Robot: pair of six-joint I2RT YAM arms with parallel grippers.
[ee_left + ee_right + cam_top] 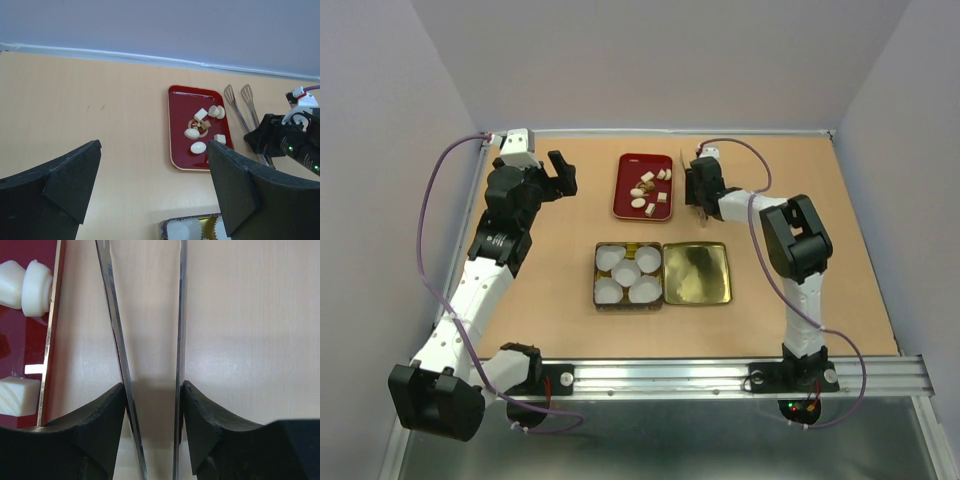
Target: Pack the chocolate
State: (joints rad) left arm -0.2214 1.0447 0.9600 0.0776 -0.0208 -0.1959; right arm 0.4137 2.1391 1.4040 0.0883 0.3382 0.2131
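Several cream-white and light brown chocolate pieces [650, 190] lie on a red tray [623, 207] at the back centre. They also show in the left wrist view [198, 147] and the right wrist view [35, 282]. My right gripper [692, 185] is just right of the tray, shut on the long metal tweezers [116, 330], one arm against each finger [152, 390]. The tweezers' tips point away along the tray's right side [239, 107]. My left gripper [563, 172] is open and empty, held above the table left of the tray [154, 150].
An open tin [596, 285] holding several white fluted paper cups [625, 272] sits in the middle of the table, its gold lid [695, 272] lying beside it on the right. Walls close the back and both sides.
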